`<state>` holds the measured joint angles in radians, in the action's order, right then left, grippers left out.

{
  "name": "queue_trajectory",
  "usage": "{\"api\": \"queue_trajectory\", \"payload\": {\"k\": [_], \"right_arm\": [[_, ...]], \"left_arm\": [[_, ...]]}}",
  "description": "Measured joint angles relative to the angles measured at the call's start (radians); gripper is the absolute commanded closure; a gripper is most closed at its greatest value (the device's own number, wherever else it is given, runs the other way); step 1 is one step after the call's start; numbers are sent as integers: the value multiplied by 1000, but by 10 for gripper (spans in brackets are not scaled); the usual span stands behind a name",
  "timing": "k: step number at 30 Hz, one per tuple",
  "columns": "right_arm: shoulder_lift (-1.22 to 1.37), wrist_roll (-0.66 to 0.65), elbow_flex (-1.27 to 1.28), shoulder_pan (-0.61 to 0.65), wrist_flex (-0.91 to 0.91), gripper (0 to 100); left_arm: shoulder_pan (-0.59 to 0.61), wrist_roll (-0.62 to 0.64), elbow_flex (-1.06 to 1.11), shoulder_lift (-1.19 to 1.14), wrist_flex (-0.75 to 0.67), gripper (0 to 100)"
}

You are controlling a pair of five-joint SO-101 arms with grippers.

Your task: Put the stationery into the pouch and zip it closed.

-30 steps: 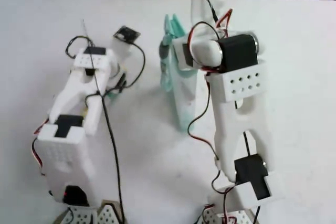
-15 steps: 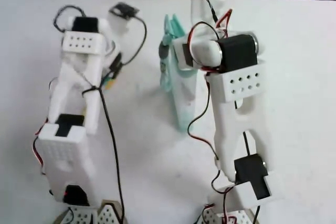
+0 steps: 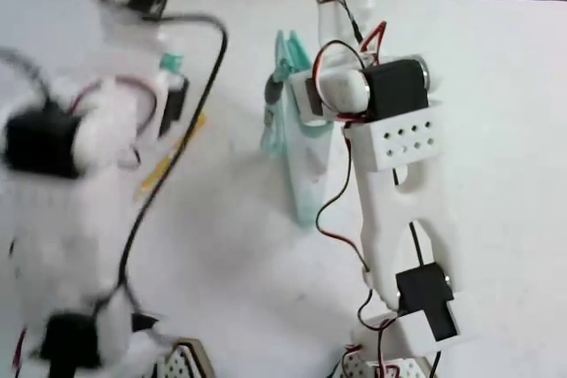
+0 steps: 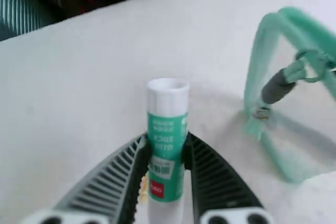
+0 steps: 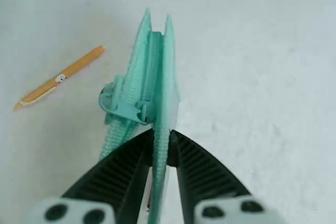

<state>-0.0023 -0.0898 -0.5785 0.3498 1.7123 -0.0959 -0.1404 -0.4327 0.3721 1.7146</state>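
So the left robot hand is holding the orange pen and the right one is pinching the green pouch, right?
Not quite: the left wrist view shows the left gripper holding a glue stick. The orange pen lies on the table. The right gripper does pinch the green pouch.

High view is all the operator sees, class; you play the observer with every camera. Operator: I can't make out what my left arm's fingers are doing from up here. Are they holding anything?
Observer: Yes. The left gripper is shut on a glue stick, clamped at its green label, white cap pointing away.
Operator: And what is the right arm gripping?
Observer: The right gripper is shut on one edge of the green pouch, which stands on edge.
Operator: Is the pouch open?
Observer: Yes. In the left wrist view its mouth gapes open, to the right of the glue stick.
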Motion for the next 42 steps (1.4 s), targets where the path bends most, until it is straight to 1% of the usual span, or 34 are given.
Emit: {"api": "queue_trajectory", "payload": {"k": [2,5,10,11,15,18,25,29,32,38,42], "right_arm": [[0,0,3,-3,-2,981],[0,0,5,0,-2,975],[0,0,5,-2,-2,839],[0,0,6,0,-2,831],[-44,0,8,-3,0,837],[-106,0,8,-2,-2,837],[-157,0,8,-2,-2,837],[-157,0,8,-15,-2,837],[-160,0,8,-68,-11,837],[-160,0,23,-181,-35,837],[-161,-63,31,-267,-60,837]], "left_arm": [[-46,52,101,126,-64,970],[-132,94,288,310,-204,970],[-259,104,651,589,-549,970],[-279,104,723,632,-629,970],[-345,104,979,738,-934,970],[-361,110,1088,750,-1069,969],[-359,249,1132,753,-1214,968],[-377,299,1148,755,-1246,968],[-407,305,1172,755,-1274,968],[-440,308,1243,669,-1424,968],[-457,311,1232,583,-1452,968]]}}
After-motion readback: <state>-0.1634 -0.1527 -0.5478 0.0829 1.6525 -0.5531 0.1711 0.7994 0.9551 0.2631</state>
